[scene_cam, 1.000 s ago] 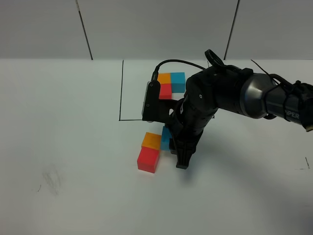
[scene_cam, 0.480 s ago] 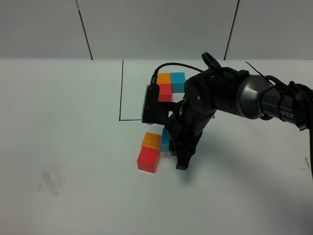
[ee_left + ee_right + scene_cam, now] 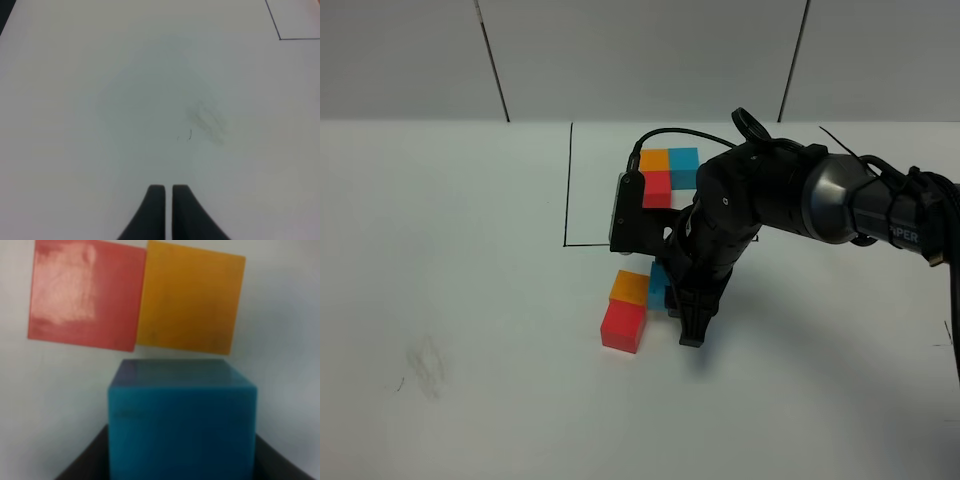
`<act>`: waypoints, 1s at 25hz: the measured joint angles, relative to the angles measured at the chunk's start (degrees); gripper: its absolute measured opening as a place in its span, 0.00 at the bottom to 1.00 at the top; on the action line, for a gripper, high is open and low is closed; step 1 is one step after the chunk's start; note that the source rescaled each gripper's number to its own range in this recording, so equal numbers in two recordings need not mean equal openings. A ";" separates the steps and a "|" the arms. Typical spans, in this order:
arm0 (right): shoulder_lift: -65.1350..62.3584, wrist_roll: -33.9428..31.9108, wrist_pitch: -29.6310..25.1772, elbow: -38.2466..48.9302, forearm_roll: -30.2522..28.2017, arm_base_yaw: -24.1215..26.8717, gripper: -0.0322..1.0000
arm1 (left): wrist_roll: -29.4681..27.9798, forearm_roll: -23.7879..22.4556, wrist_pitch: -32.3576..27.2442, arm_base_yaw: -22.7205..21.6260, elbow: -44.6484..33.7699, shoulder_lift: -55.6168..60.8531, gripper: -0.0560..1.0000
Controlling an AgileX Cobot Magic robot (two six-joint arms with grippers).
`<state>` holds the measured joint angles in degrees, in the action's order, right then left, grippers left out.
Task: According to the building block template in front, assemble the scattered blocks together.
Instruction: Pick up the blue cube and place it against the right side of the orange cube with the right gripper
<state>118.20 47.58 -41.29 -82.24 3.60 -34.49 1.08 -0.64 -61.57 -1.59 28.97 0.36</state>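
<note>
The building block template (image 3: 658, 186), an orange, blue and red trio, lies inside the black drawn frame (image 3: 568, 180) at the back. In front of the frame, a loose red cube (image 3: 623, 326) and an orange cube (image 3: 630, 288) sit side by side and touching. My right gripper (image 3: 680, 318) is shut on the light blue cube (image 3: 658, 284), holding it up off the table just right of the orange cube. In the right wrist view the blue cube (image 3: 182, 420) fills the space between the dark fingers (image 3: 82, 465), with the orange cube (image 3: 190, 297) and red cube (image 3: 85, 292) beyond. My left gripper (image 3: 164, 189) is shut over bare table.
The right arm (image 3: 790, 195) reaches across the frame's right half. Faint smudges (image 3: 425, 365) mark the white table at front left. Grey wall panels stand behind the table.
The right arm has dipped very slightly with the blue cube in its grip. The red and orange cubes have not moved.
</note>
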 joint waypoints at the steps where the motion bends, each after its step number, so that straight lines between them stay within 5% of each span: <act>1: 0.08 0.02 0.06 0.00 0.00 0.00 0.53 | 0.00 0.00 0.00 0.00 0.00 0.00 0.06; 25: 0.64 -1.18 1.84 0.00 0.09 0.00 0.53 | 0.00 0.00 0.00 0.00 0.00 0.00 0.06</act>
<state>118.85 46.39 -39.45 -82.24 3.69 -34.49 1.08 -0.64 -61.57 -1.59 28.97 0.36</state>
